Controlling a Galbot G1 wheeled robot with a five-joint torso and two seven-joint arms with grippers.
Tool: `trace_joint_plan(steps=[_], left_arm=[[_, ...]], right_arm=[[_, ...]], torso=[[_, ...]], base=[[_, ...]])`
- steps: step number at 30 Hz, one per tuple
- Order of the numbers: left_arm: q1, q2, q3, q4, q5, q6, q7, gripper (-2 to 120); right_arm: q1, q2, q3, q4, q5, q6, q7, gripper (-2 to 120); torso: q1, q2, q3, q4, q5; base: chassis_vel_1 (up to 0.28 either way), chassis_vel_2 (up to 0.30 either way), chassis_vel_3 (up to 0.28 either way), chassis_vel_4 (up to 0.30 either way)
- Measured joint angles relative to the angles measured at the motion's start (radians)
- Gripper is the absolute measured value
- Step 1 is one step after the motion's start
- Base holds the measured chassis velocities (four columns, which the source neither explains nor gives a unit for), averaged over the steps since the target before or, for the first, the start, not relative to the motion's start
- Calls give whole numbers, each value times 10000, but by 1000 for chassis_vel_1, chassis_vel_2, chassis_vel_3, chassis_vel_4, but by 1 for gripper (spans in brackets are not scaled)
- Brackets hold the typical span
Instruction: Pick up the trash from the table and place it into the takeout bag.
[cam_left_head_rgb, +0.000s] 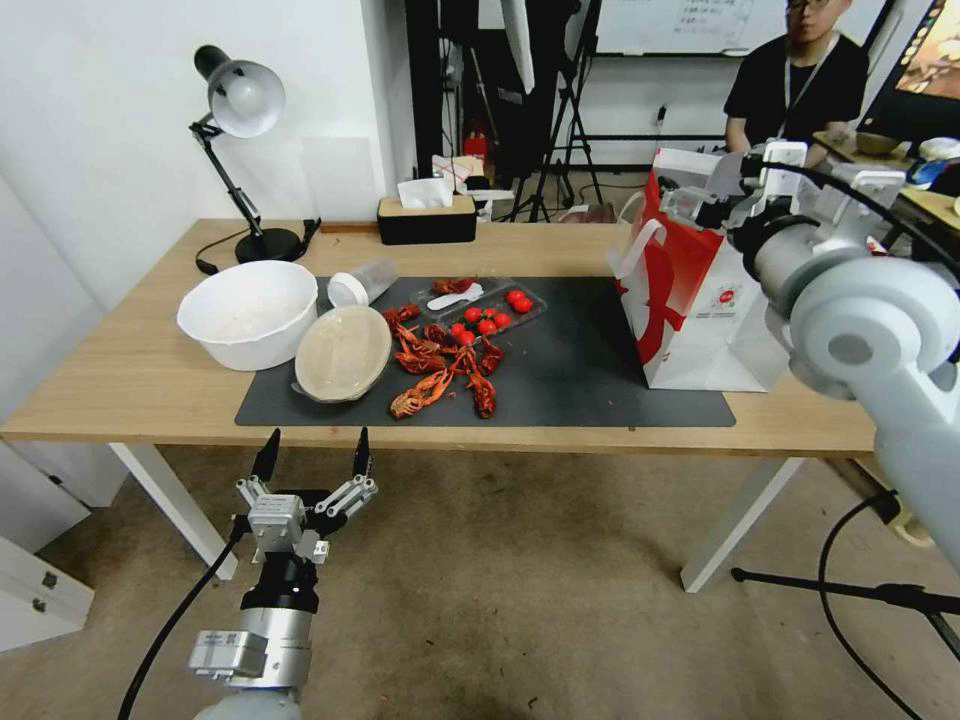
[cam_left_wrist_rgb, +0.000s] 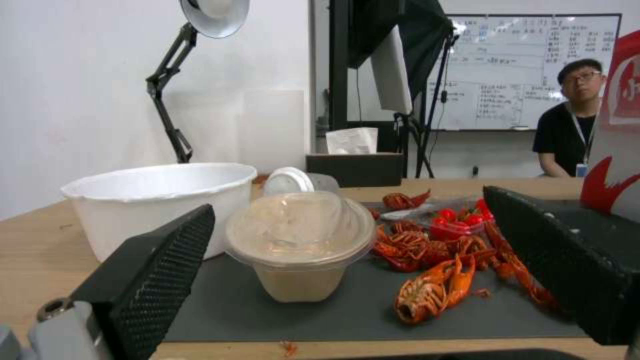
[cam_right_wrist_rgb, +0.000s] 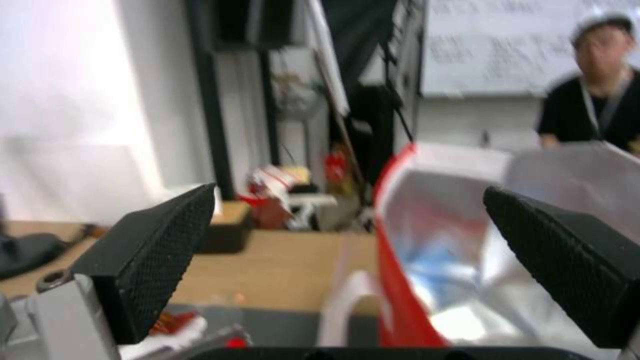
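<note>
Spread wide and empty, the left gripper (cam_left_head_rgb: 313, 452) is held just in front of the near edge of the table (cam_left_head_rgb: 120, 385), in line with the round beige lidded container (cam_left_head_rgb: 343, 353) that rests on the dark mat (cam_left_head_rgb: 580, 370) just beside the large white bowl (cam_left_head_rgb: 248, 313). A clear plastic cup (cam_left_head_rgb: 362, 283) is seen lying on its side behind the container, and crayfish shells (cam_left_head_rgb: 440, 365) are scattered to its right. The right gripper (cam_right_wrist_rgb: 347, 272) is raised over the open mouth of the takeout bag (cam_left_head_rgb: 690, 300), its fingers parted with nothing held between them.
</note>
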Motion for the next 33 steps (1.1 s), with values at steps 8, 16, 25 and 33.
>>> trace_joint_plan(steps=[8, 16, 25, 33], left_arm=[[-76, 0, -1, 50, -48, -2, -15, 100], [32, -121, -133, 41, -49, -128, -12, 100], [-27, -38, -261, 43, -161, -147, 77, 100], [-85, 2, -195, 133, -168, -145, 82, 100]], right_arm=[[-2075, 12, 283, 429, -1827, 2179, -1667, 100], [-3619, 320, 330, 555, -2763, 3480, -2770, 100], [-6454, 1689, 1069, 801, -4426, 4424, -2787, 100], [-8303, 2792, 1547, 642, -5490, 5491, -3144, 100]], torso=[[0, 0, 0, -2, 2], [0, 0, 1, 2, -1], [0, 0, 1, -2, 0], [0, 1, 0, -1, -1]], base=[[0, 0, 0, 0], [0, 0, 0, 0], [0, 0, 0, 0], [0, 0, 0, 0]])
